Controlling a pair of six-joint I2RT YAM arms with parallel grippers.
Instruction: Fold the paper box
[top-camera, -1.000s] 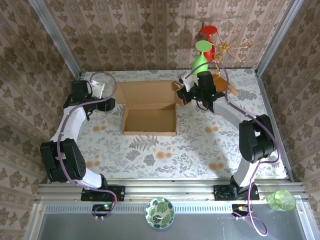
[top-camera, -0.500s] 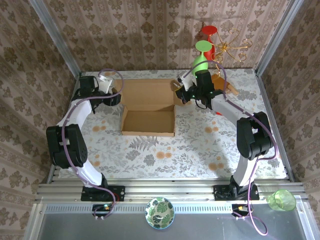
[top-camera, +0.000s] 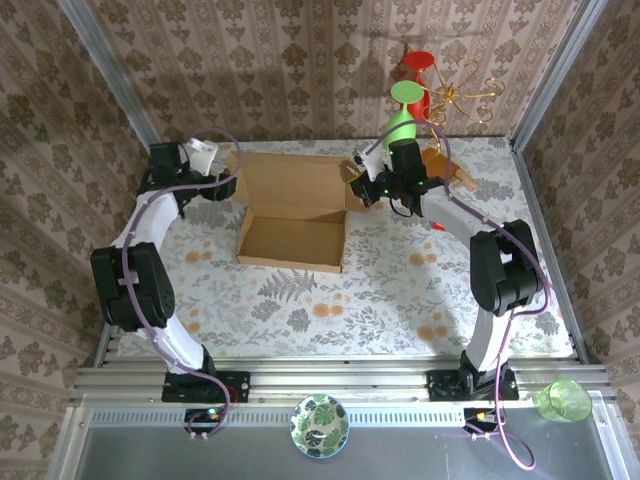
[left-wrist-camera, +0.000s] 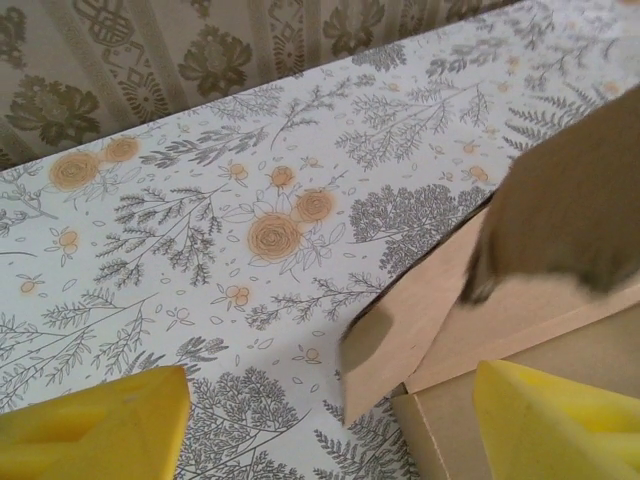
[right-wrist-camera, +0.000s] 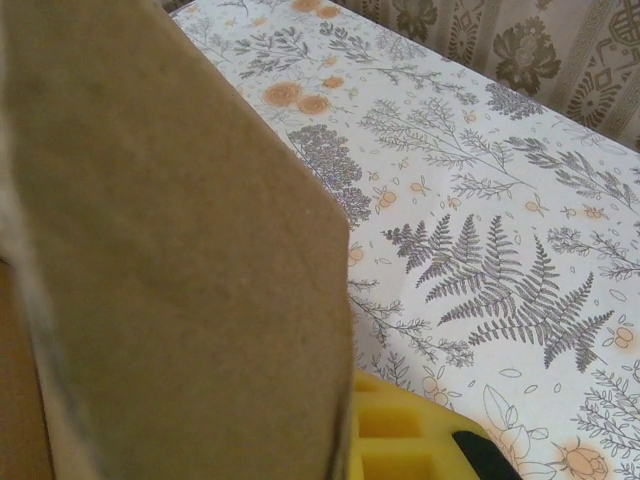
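Note:
The paper box (top-camera: 292, 215) lies open on the flowered table, a shallow light-brown tray with a wide rear panel and side flaps. My left gripper (top-camera: 226, 186) stands open at the box's rear left corner. In the left wrist view its yellow pads (left-wrist-camera: 95, 430) sit far apart, and a pointed corner flap (left-wrist-camera: 400, 335) of the box reaches into the gap between them without touching either. My right gripper (top-camera: 366, 190) is shut on the box's right side flap (right-wrist-camera: 180, 260), which stands up against its yellow pad (right-wrist-camera: 400, 430).
A green vase (top-camera: 399, 120), a red stand (top-camera: 420, 72) and a gold wire ornament (top-camera: 462, 88) stand at the back right. A reddish wooden board (top-camera: 450, 168) lies behind the right arm. A patterned plate (top-camera: 319, 425) and a green cup (top-camera: 563, 400) sit off the table's near edge.
My left gripper has swung back, up to the box's rear left corner. The box has slid slightly left. The right gripper keeps its hold on the flap.

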